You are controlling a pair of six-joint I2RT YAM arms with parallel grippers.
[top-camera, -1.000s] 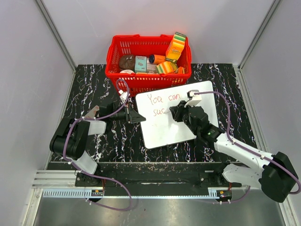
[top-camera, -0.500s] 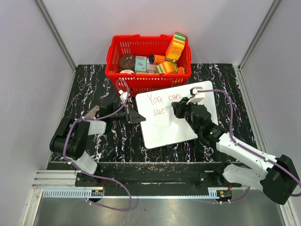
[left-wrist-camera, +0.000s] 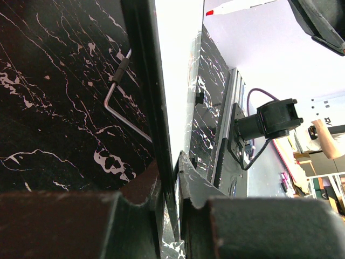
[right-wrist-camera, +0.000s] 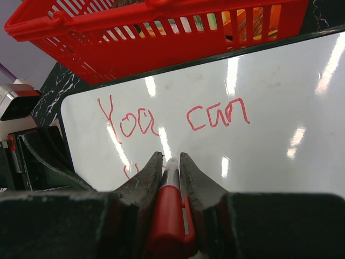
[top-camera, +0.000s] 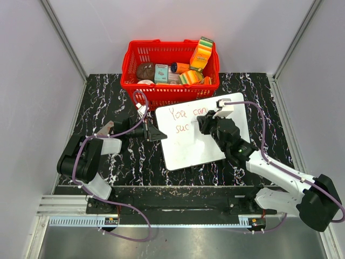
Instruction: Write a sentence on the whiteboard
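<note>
The whiteboard (top-camera: 188, 143) lies tilted on the black marbled table, in front of the red basket. Red lettering (top-camera: 187, 113) on it reads "You can" with "suc" (top-camera: 183, 128) started below; it also shows in the right wrist view (right-wrist-camera: 172, 116). My right gripper (top-camera: 204, 125) is shut on a red marker (right-wrist-camera: 170, 208), tip at the board just right of "suc". My left gripper (top-camera: 157, 133) is shut on the whiteboard's left edge (left-wrist-camera: 161, 108), one finger above and one below it.
A red basket (top-camera: 132, 59) with sponges, boxes and packets stands behind the board. A metal stand wire (left-wrist-camera: 121, 102) shows under the board. Grey walls close in the table on the left, right and back.
My right gripper with the marker has moved up a little. The left gripper and the board have not moved.
</note>
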